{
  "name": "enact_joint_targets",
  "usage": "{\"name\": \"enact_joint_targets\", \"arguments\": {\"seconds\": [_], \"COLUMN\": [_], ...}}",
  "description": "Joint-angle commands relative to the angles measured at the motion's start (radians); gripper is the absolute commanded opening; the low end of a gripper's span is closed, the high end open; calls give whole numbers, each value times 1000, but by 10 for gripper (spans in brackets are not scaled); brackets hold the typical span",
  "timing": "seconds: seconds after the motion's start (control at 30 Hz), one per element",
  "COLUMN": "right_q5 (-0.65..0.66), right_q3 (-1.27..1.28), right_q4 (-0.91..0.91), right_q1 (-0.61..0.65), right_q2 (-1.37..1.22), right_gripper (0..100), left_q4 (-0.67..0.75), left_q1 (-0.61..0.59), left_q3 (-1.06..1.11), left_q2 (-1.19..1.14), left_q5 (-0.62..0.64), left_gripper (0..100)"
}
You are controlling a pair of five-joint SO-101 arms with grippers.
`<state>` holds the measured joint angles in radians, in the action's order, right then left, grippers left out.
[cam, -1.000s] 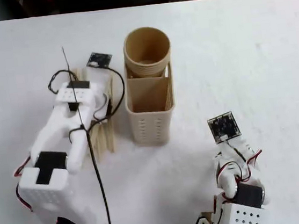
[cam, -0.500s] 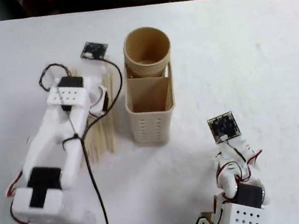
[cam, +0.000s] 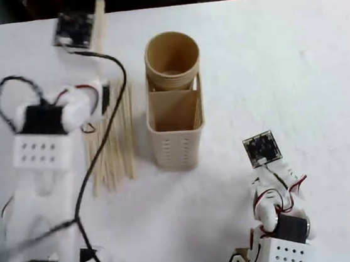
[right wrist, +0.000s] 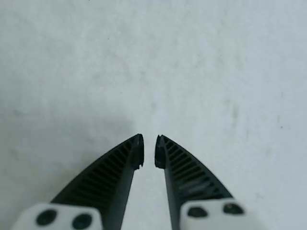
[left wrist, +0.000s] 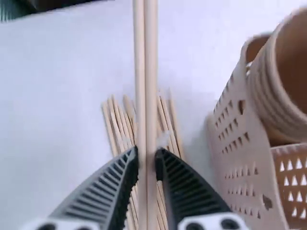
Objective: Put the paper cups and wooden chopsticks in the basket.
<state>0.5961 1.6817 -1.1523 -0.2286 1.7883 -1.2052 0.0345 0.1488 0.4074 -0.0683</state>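
The left arm [cam: 37, 146] stands on the left side of the table [cam: 300, 60], its wrist held up over the far end of the pile of chopsticks [cam: 110, 141]. The wrist points away from the arm's base towards the table's far edge. The left gripper [left wrist: 146, 160] has its jaws drawn in tight on a pair of chopsticks [left wrist: 145, 57], which lie side by side and run straight out past the fingertips. In the high view their free ends show at the far edge of the table. The pile lies flat on the table just beside the basket [cam: 175, 140], roughly parallel to its long side; whether it touches the wall cannot be told. The paper cups [cam: 172, 58] are nested in one stack standing upright in the basket's far compartment, their rims above the wall. The right arm [cam: 281, 226] sits folded low at the near right of the table, well apart from the basket. The right gripper [right wrist: 148, 153] points down at bare tabletop, its jaws nearly together with only a thin slit between the tips and nothing in them.
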Motion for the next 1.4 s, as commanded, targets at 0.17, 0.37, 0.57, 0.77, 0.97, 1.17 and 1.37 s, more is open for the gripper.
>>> {"name": "enact_joint_targets", "arguments": {"seconds": [0.17, 0.37, 0.57, 0.77, 0.97, 1.17, 1.37], "right_q5": [5, 5, 5, 5, 5, 5, 5], "right_q3": [9, 9, 9, 9, 9, 9, 9], "right_q4": [-4, -4, -4, -4, -4, -4, -4], "right_q1": [-4, -4, -4, -4, -4, -4, -4], "right_q2": [5, 5, 5, 5, 5, 5, 5], "right_gripper": [57, 57, 57, 57, 57, 57, 57], "left_q4": [3, 238, 450, 534, 554, 548, 546], "left_q1": [102, 318, 403, 429, 421, 421, 424], "left_q3": [-374, -347, -132, 46, 176, 215, 253], "left_q2": [114, 114, 116, 124, 125, 136, 228], "left_q5": [11, 12, 9, 9, 9, 8, 8], "left_gripper": [38, 36, 35, 34, 35, 38, 88]}}
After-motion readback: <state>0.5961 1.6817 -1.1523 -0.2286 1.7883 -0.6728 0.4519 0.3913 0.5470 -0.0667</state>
